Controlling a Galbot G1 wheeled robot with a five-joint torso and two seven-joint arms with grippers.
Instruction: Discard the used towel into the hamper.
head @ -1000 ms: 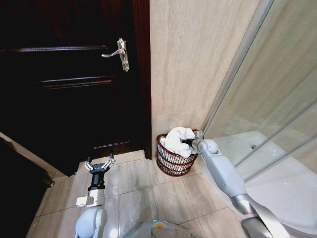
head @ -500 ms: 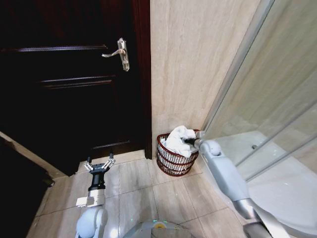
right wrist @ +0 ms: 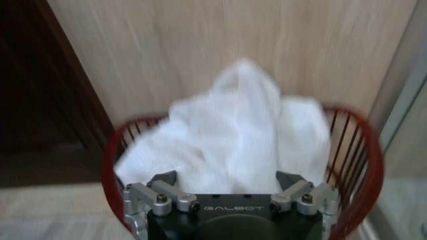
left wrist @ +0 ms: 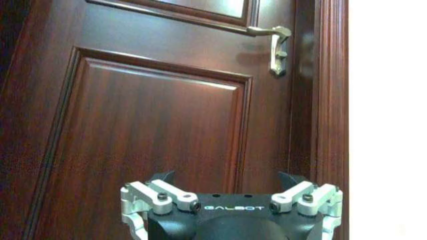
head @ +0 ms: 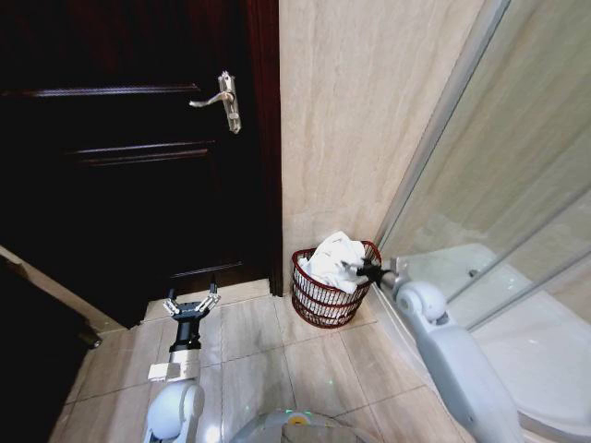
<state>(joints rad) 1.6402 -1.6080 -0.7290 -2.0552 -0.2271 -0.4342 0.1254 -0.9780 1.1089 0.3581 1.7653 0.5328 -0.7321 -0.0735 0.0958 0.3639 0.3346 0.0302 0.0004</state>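
Observation:
The white towel [head: 334, 259] lies crumpled in the reddish-brown wire hamper [head: 319, 300], heaped above the rim. The hamper stands on the floor in the corner between the wall and the shower screen. My right gripper [head: 362, 271] hovers at the hamper's right rim, open, just beside the towel and not holding it. The right wrist view looks straight at the towel [right wrist: 233, 135] inside the hamper [right wrist: 357, 165]. My left gripper [head: 191, 304] is held low over the floor tiles in front of the door, open and empty.
A dark wooden door [head: 129, 157] with a metal handle [head: 224, 100] fills the left. A beige stone wall [head: 360, 120] rises behind the hamper. The glass shower screen [head: 517, 166] and white shower tray [head: 536, 341] close off the right. Tiled floor [head: 277, 351] lies between.
My right arm has drawn back from the hamper toward me, and its gripper has let the towel go. The towel has stayed in the hamper and its top stands slightly higher.

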